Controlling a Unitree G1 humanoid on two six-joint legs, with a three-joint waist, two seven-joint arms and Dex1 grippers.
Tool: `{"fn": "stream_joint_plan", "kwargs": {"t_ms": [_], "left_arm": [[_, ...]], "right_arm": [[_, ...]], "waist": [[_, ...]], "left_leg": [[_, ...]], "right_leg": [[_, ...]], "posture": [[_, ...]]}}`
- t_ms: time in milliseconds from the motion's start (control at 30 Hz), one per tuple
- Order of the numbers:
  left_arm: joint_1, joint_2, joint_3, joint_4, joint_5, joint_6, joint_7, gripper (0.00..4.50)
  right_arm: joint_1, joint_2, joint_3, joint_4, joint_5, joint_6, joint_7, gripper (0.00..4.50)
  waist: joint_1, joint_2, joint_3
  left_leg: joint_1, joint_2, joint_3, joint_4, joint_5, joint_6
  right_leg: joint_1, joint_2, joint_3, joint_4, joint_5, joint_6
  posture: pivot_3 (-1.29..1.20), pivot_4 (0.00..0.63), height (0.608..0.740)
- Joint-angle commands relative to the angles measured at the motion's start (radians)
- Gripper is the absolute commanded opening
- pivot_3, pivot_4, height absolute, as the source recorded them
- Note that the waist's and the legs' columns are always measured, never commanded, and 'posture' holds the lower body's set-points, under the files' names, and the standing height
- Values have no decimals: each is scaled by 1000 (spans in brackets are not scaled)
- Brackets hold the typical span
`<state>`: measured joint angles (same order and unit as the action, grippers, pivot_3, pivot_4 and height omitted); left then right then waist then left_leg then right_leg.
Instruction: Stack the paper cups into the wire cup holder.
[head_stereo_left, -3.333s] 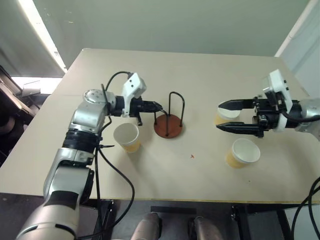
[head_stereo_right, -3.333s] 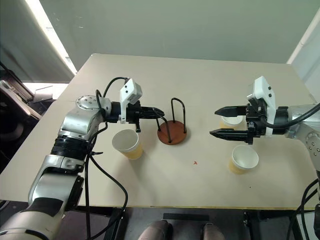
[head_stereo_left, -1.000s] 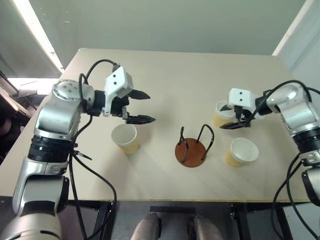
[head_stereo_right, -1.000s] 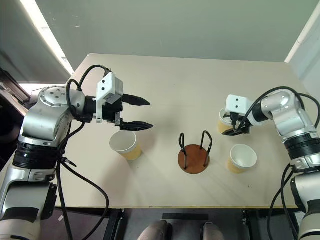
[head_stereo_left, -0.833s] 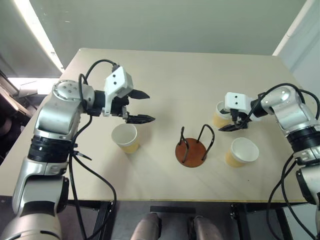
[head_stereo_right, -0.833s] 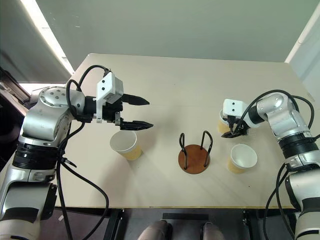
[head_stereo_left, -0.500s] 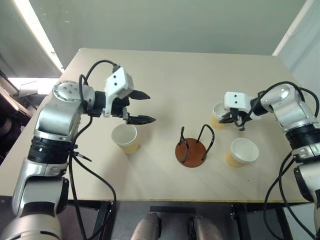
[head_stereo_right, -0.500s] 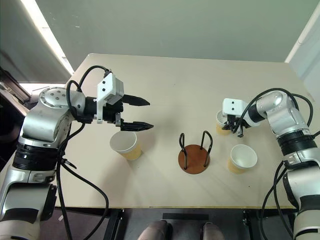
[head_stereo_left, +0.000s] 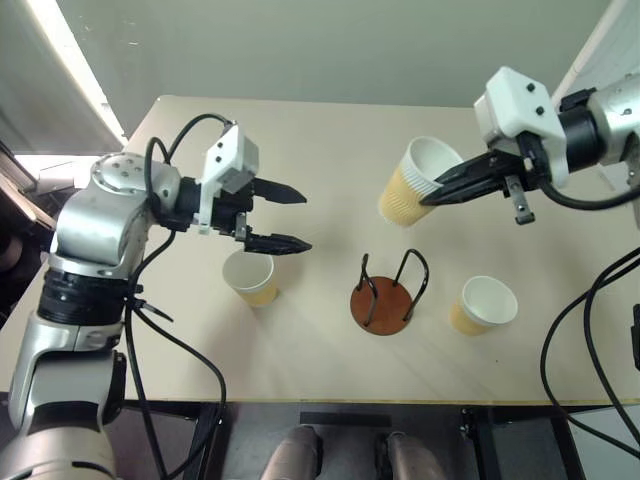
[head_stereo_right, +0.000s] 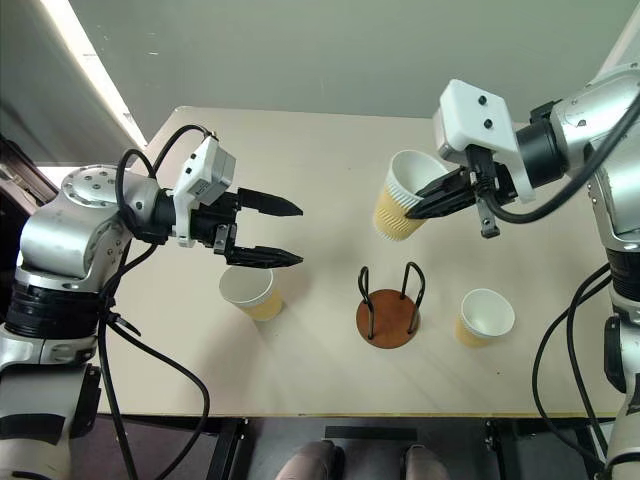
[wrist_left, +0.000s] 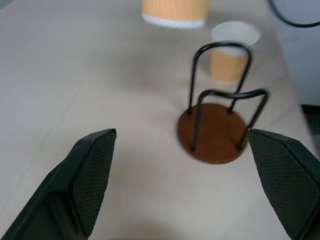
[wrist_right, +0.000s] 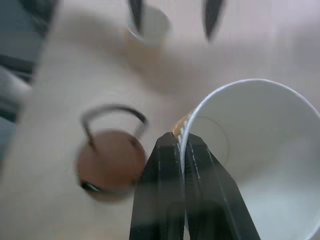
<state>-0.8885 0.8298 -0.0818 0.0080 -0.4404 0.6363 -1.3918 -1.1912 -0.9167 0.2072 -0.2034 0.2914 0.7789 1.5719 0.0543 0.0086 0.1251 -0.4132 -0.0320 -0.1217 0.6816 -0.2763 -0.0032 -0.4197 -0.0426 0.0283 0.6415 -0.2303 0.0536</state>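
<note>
**Paper cup lifted on a rim pinch, holder empty**

Yellow-tan paper cup (head_stereo_left: 415, 180) hangs in the air above the table (head_stereo_left: 330, 140), tilted, its white mouth turned toward the right arm. Right tool (head_stereo_left: 437, 193) clamped on the cup's rim; in the right wrist view one finger (wrist_right: 162, 187) sits outside the wall and the other inside, pressed tight on the paper.

Wire cup holder (head_stereo_left: 385, 300) stands on the table below and slightly nearer the robot than the held cup. Brown disc base, two black wire loops upright, nothing inside.

Second cup (head_stereo_left: 483, 304) upright on the table just right of the holder, apart from it. Third cup (head_stereo_left: 250, 277) upright on the table, well to the holder's left.

Left tool (head_stereo_left: 290, 217) spread wide, gripping nothing, pointing toward the holder. It hovers above the third cup without touching it. In the left wrist view the holder (wrist_left: 215, 130) sits between its two fingers (wrist_left: 87, 172).
</note>
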Motion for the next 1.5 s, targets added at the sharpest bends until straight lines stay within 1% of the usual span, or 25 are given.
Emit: {"fn": "stream_joint_plan", "kwargs": {"t_ms": [33,167,567,767,900,1000,1333,1500], "left_arm": [[-31,17,20,-28,-26,3,-20,4500],[-30,13,10,-26,-25,-3,-26,4500],[-10,26,13,-39,-20,-4,-26,4500],[-11,23,7,-20,-6,-22,-23,4500],[-3,20,3,-19,0,-34,-19,4500],[5,22,4,-25,2,-35,-15,4500],[28,40,21,-69,-12,-12,10,4500],[49,70,37,-122,-24,8,22,4500]], "right_arm": [[-14,-13,-33,-122,91,110,-25,68],[37,-25,-13,-186,117,124,-54,68],[141,-99,71,-147,29,-58,-41,68],[147,-67,109,-154,18,-77,-48,68],[144,-41,149,-146,-25,-102,-65,68],[137,-21,148,-144,-29,-100,-77,644],[148,6,102,-126,-14,-96,-139,3876],[154,-7,61,-72,-7,-91,-173,3876]], "waist": [[0,0,0],[0,0,0],[-2,0,0],[-3,0,0],[-4,0,0],[-4,0,0],[-4,0,0],[-5,0,0]], "left_leg": [[0,0,0,0,0,0],[1,0,-1,0,0,0],[1,0,0,0,0,0],[1,0,0,0,0,0],[1,0,-1,1,0,0],[1,0,-1,1,0,0],[1,0,-1,0,0,0],[1,0,-1,0,0,0]], "right_leg": [[0,0,0,0,0,0],[0,0,0,0,0,0],[0,0,0,0,0,0],[0,0,0,0,0,0],[0,0,0,1,0,0],[0,0,0,1,0,0],[0,0,0,1,0,0],[0,0,0,0,0,0]], "posture": [[0,150,740],[0,150,740],[0,150,740],[0,150,740],[0,150,740],[0,150,740],[0,150,740],[0,150,740]]}}
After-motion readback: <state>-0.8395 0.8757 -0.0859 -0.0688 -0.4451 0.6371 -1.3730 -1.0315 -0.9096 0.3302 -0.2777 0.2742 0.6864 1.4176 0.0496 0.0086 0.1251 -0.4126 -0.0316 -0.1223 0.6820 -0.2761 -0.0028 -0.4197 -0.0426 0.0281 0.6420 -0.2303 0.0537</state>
